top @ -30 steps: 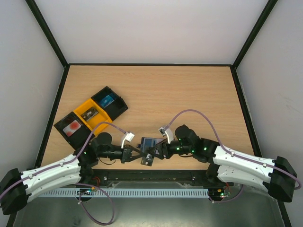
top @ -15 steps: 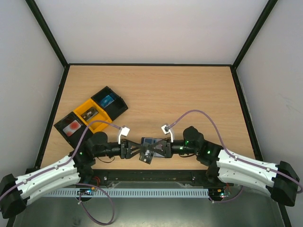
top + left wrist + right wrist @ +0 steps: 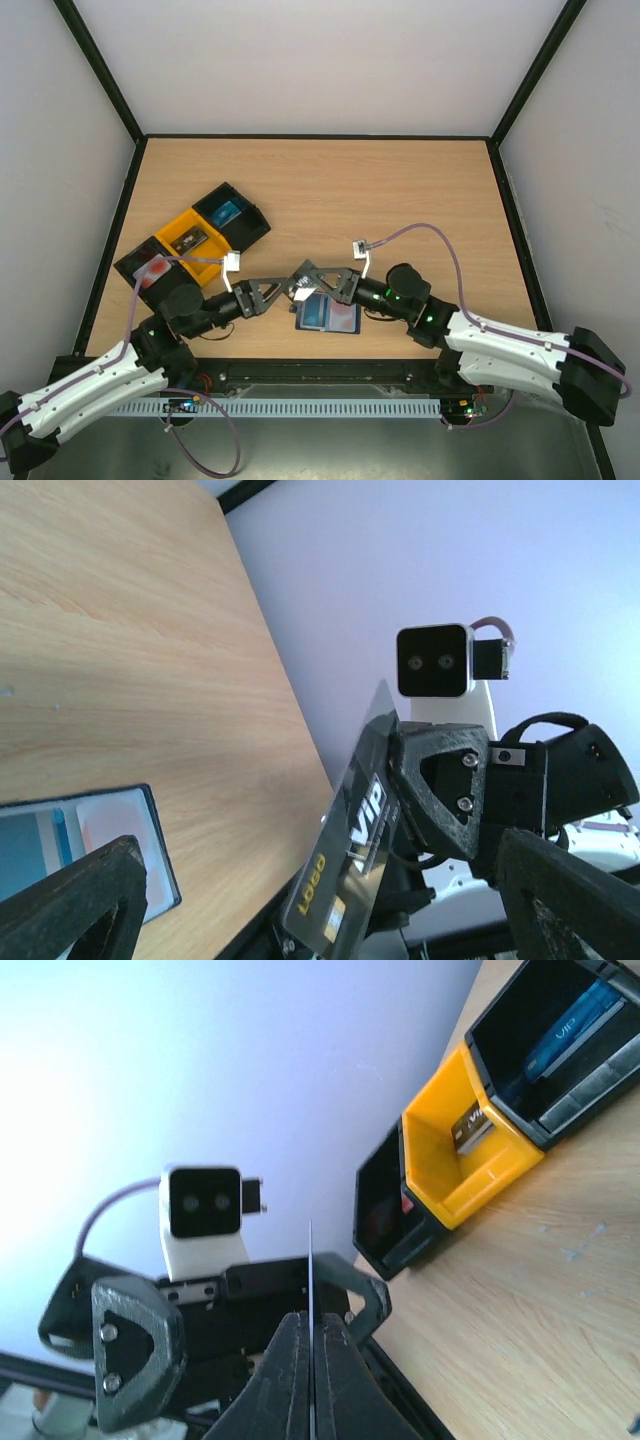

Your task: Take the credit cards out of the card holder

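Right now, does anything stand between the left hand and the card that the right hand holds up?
Nothing visible does: the open left hand directly faces the VIP credit card pinched in the right hand.

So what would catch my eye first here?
Above the table, the right gripper pinches a black card in mid-air, the left gripper open facing it. Below lies an open navy wallet, and black and yellow trays sit at the table's left.

Wooden table [image 3: 400, 200]: bears the card holder [image 3: 327, 314], open and flat. Holds, left of the card holder and farther back, a diagonal row of three tray boxes [image 3: 175, 224], black, yellow, black.
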You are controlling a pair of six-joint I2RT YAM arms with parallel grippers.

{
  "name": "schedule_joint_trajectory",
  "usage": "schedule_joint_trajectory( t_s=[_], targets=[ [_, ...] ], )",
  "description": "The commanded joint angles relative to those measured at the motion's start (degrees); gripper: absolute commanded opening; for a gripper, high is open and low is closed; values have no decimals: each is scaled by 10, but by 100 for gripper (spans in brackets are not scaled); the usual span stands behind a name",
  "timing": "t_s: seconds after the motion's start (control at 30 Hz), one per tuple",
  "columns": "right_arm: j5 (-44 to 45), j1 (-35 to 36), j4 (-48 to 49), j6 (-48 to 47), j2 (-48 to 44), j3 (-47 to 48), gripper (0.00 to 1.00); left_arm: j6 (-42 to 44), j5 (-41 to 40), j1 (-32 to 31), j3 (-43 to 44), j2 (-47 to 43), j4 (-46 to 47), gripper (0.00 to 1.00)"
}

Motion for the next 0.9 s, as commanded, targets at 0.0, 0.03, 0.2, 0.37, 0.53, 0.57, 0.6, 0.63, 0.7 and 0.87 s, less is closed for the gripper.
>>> schedule_joint_trajectory(
  t_s=[0.0, 0.03, 0.2, 0.37, 0.53, 0.57, 0.6, 0.63, 0.7, 0.87],
  targets=[
    [67, -1, 150, 67, 59, 15, 2, -36, -57, 3, -2, -16, 24, 92],
    [70, -1, 171, 77, 74, 17, 2, -42, -65, 3, -4, -20, 34, 88],
    [83, -1, 267, 129, 130, 14, 2, -63, -88, 3, -9, -32, 71, 68],
    [100, -1, 311, 155, 163, 5, 2, -72, -108, 5, -12, -4, 74, 69],
    [102, -1, 333, 168, 182, 2, 2, -74, -101, 5, -17, 23, 104, 67],
    [107, -1, 335, 169, 184, 1, 2, -74, -100, 6, -16, 24, 108, 60],
    [112, -1, 337, 171, 186, -2, 2, -76, -102, 6, -16, 27, 109, 52],
    [116, -1, 338, 172, 188, -3, 2, -78, -105, 6, -17, 28, 110, 47],
    [122, -1, 337, 173, 192, -3, 2, -80, -110, 7, -18, 29, 112, 33],
    [119, -2, 327, 177, 206, -5, 2, -72, -113, 14, -19, 32, 106, 3]
  ],
)
